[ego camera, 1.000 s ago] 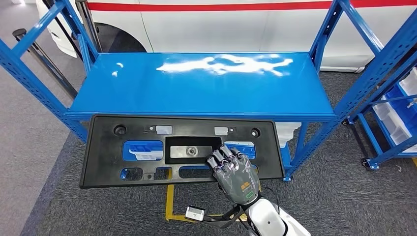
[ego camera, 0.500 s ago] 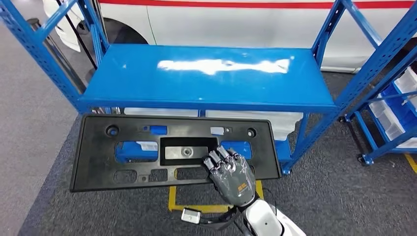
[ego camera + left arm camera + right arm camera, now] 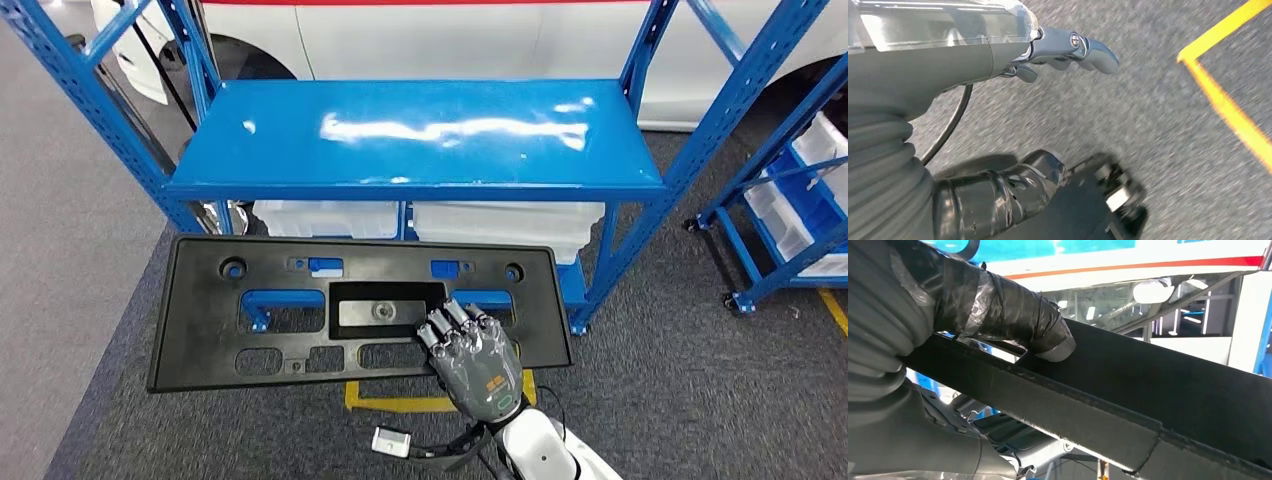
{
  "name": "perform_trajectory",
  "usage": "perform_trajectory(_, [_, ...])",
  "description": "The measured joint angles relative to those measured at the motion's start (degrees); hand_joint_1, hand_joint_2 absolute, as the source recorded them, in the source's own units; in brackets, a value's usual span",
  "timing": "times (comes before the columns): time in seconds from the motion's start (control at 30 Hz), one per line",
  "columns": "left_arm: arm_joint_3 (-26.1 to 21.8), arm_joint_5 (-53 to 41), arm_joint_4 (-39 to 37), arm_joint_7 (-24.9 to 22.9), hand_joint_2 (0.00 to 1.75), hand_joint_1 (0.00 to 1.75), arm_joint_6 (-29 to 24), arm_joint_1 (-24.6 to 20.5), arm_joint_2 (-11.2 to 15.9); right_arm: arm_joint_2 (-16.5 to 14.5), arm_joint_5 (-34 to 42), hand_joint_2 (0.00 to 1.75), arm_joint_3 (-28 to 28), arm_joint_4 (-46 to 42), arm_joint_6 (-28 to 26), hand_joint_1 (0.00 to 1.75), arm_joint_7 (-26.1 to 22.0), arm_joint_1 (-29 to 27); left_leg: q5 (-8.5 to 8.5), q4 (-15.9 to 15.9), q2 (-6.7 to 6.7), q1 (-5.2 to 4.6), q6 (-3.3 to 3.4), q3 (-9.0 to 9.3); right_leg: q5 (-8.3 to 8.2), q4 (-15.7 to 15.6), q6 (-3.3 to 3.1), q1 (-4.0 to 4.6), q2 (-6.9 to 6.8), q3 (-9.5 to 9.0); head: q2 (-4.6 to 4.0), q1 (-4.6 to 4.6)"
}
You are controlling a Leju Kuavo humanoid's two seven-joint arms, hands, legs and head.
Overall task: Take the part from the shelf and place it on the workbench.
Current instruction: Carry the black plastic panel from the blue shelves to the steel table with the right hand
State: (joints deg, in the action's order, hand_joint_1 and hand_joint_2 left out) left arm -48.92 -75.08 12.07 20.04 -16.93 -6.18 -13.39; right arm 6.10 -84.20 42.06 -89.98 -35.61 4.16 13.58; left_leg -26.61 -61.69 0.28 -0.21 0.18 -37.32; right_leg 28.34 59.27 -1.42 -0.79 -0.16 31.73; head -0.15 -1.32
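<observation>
We have the part (image 3: 360,313), a long black panel with cut-outs, off the shelf and carried flat in the air, so the taking looks done and the placing is what remains. Our right hand (image 3: 472,355) grips it at its near edge, fingers over the top face beside the middle recess and, in the right wrist view, the taped thumb (image 3: 1013,315) pressing from the other side (a pinch across the panel's edge, as far as we can judge). Most of the panel stretches away to the left of that hand, unsupported. Beyond the hand stands the blue shelf (image 3: 420,140), its top surface bare and glossy; whether this is the workbench we cannot tell. Our left hand (image 3: 1068,47) hangs over grey carpet near a yellow floor line (image 3: 1228,105), holding nothing, its fingers apart. We judge the task roughly half finished.
</observation>
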Motion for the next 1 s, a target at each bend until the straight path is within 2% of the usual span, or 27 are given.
perform_trajectory(0.07, [0.0,0.0,0.0,0.0,1.75,0.0,0.0,0.1,0.0,-0.2,0.0,1.75,-0.1,0.0,0.0,1.75,-0.1,0.0,-5.48,-6.1,-0.05,0.26,-0.5,-1.86,-1.12,0.0,-0.47,0.04,-0.09,1.35,0.0,0.05])
perform_trajectory(0.1, [0.0,0.0,0.0,0.0,1.75,0.0,0.0,0.1,0.0,-0.2,0.0,1.75,-0.2,0.0,-0.1,1.75,-0.1,-0.1,-7.42,-9.5,-0.04,0.36,-0.68,-2.52,-1.64,0.0,-0.5,0.08,-0.12,2.06,0.0,0.05])
perform_trajectory(0.13, [0.0,0.0,0.0,0.0,1.75,0.0,0.0,0.1,0.0,-0.2,0.0,1.75,-0.2,0.0,-0.1,1.75,-0.1,-0.1,-8.01,-11.9,-0.04,0.39,-0.79,-2.66,-2.14,0.1,-0.46,0.12,-0.15,2.76,0.0,0.05])
perform_trajectory(0.17, [0.0,0.0,0.0,0.0,1.75,0.0,0.0,0.1,0.0,-0.2,0.0,1.75,-0.3,0.0,-0.1,1.75,-0.2,-0.2,-7.3,-12.6,-0.04,0.41,-0.84,-2.0,-2.63,0.2,-0.41,0.13,-0.17,3.48,0.0,0.05])
perform_trajectory(0.2, [0.0,0.0,0.0,0.0,1.75,0.0,0.0,0.1,0.0,-0.2,0.0,1.75,-0.3,0.0,-0.1,1.75,-0.3,-0.3,-5.76,-11.5,-0.04,0.41,-0.82,-0.44,-3.08,0.3,-0.31,0.12,-0.19,4.18,0.0,0.05])
perform_trajectory(0.23, [0.0,0.0,0.0,0.0,1.75,0.0,0.0,0.1,0.0,-0.2,0.1,1.75,-0.3,0.0,-0.1,1.75,-0.3,-0.4,-4.1,-8.6,-0.04,0.42,-0.73,1.98,-3.48,0.4,-0.18,0.12,-0.18,4.79,0.0,0.05])
perform_trajectory(0.27, [0.0,0.0,0.0,0.0,1.75,0.0,0.0,0.0,0.0,-0.2,0.1,1.75,-0.3,0.0,-0.1,1.75,-0.4,-0.5,-3.31,-4.6,-0.05,0.38,-0.57,4.89,-3.82,0.5,0.03,0.16,-0.15,5.28,0.0,0.06])
perform_trajectory(0.3, [0.0,0.0,0.0,0.0,1.75,0.0,0.0,-0.1,0.0,-0.3,0.2,1.75,-0.4,0.0,-0.2,1.75,-0.4,-0.5,-3.28,-0.6,-0.09,0.31,-0.32,7.52,-4.12,0.7,0.29,0.23,-0.13,5.62,0.0,0.04])
perform_trajectory(0.33, [0.0,0.0,0.0,0.0,1.75,0.0,0.0,-0.2,0.0,-0.3,0.2,1.75,-0.5,0.0,-0.2,1.75,-0.4,-0.5,-3.73,2.3,-0.13,0.22,-0.04,9.26,-4.44,0.7,0.62,0.31,-0.14,5.81,0.0,0.04])
perform_trajectory(0.37, [0.0,0.0,0.0,0.1,1.75,0.0,0.0,-0.2,0.0,-0.3,0.3,1.75,-0.6,0.0,-0.3,1.75,-0.5,-0.6,-4.29,4.0,-0.17,0.09,0.28,10.08,-4.81,0.7,0.97,0.37,-0.18,5.91,0.0,0.02])
perform_trajectory(0.43, [0.0,0.0,0.0,0.1,1.75,0.0,-0.1,-0.1,0.0,-0.3,0.9,1.75,-0.8,0.0,-0.7,1.75,-0.5,-0.9,-3.96,4.8,-0.11,0.15,1.06,9.96,-5.41,0.6,1.65,0.35,-0.19,5.99,0.0,0.0])
perform_trajectory(0.47, [0.0,0.0,0.0,0.1,1.75,0.0,-0.2,0.0,0.0,-0.3,1.4,1.75,-1.1,0.0,-1.0,1.75,-0.6,-1.2,-3.53,4.9,-0.03,0.23,1.51,9.86,-4.97,1.1,1.93,0.29,-0.12,6.23,0.0,-0.02])
perform_trajectory(0.5, [0.0,0.1,0.0,0.1,1.75,0.0,-0.3,0.1,0.0,-0.3,2.0,1.75,-1.4,0.0,-1.5,1.75,-0.6,-1.7,-3.07,5.1,0.07,0.34,1.98,9.68,-3.66,2.6,2.16,0.23,-0.04,6.86,0.0,-0.03])
perform_trajectory(0.53, [0.0,0.2,0.0,0.1,1.75,0.0,-0.3,0.1,0.0,-0.3,2.6,1.75,-1.8,0.0,-2.0,1.75,-0.6,-2.3,-2.67,5.2,0.16,0.37,2.36,9.43,-1.7,5.1,2.32,0.15,0.04,7.85,0.0,-0.07])
perform_trajectory(0.6, [0.0,0.4,0.0,0.2,1.75,0.0,-0.4,0.3,0.0,-0.3,3.7,1.75,-3.0,-0.2,-2.9,1.75,-0.6,-4.1,-2.1,5.0,0.19,0.2,2.79,8.64,2.64,12.4,2.58,0.07,0.09,10.37,0.0,-0.1])
perform_trajectory(0.63, [0.0,0.5,0.0,0.2,1.75,0.0,-0.5,0.4,0.0,-0.3,4.1,1.75,-3.7,-0.4,-3.1,1.75,-0.7,-5.0,-1.92,4.9,0.19,0.12,2.82,8.3,3.68,14.9,2.64,0.06,0.09,11.0,0.0,-0.1])
perform_trajectory(0.67, [0.0,0.6,0.0,0.3,1.75,0.0,-0.6,0.6,0.0,-0.3,4.5,1.75,-4.5,-0.8,-3.2,1.75,-1.0,-6.1,-1.79,4.8,0.2,0.06,2.81,8.0,3.78,15.8,2.65,0.05,0.08,10.81,0.0,-0.09])
perform_trajectory(0.7, [0.0,0.7,0.0,0.3,1.75,0.0,-0.7,0.7,0.0,-0.3,4.8,1.75,-5.2,-1.3,-3.2,1.75,-1.4,-7.0,-1.74,4.6,0.2,0.02,2.78,7.8,2.81,14.3,2.55,0.05,0.08,9.46,0.0,-0.09])
perform_trajectory(0.77, [0.0,0.9,0.0,0.4,1.75,0.0,-0.9,0.9,0.0,-0.3,5.2,1.75,-6.7,-2.5,-3.2,1.75,-2.4,-8.7,-1.81,4.2,0.19,-0.06,2.6,7.55,0.05,7.2,2.08,0.13,0.07,4.8,0.0,-0.09])
perform_trajectory(0.8, [0.0,0.9,0.0,0.5,1.75,0.0,-0.9,0.9,0.0,-0.3,5.4,1.75,-7.3,-3.2,-3.2,1.75,-2.8,-9.3,-1.9,3.9,0.19,-0.17,2.41,7.39,-0.77,3.8,1.8,0.27,0.07,2.88,0.0,-0.09])
perform_trajectory(0.83, [0.0,1.0,0.0,0.5,1.75,0.0,-1.0,0.9,0.0,-0.4,5.5,1.75,-7.9,-3.7,-3.3,1.75,-3.0,-9.8,-1.92,3.7,0.19,-0.24,2.15,7.19,-1.06,1.7,1.53,0.45,0.07,1.82,0.0,-0.08])
perform_trajectory(0.9, [0.0,1.1,0.0,0.5,1.75,0.0,-1.0,0.9,0.0,-0.4,5.6,1.75,-8.8,-4.5,-3.4,1.75,-3.3,-10.6,-1.8,3.6,0.22,-0.32,1.58,6.9,-0.95,0.7,1.1,0.74,0.09,1.65,0.0,-0.07])
perform_trajectory(0.93, [0.0,1.1,0.0,0.5,1.75,0.0,-1.1,0.9,0.0,-0.5,5.7,1.75,-9.2,-4.8,-3.4,1.75,-3.5,-11.1,-1.83,3.6,0.23,-0.33,1.29,6.82,-1.11,0.5,0.8,0.6,0.07,1.7,0.0,-0.08])
perform_trajectory(1.0, [-0.1,1.2,0.0,0.6,1.75,0.0,-1.1,0.9,0.0,-0.9,6.2,1.75,-10.3,-5.6,-3.4,1.75,-4.7,-12.1,-3.22,2.1,0.13,-0.31,0.71,6.15,-1.5,0.0,0.14,0.23,0.0,1.6,0.0,-0.06])
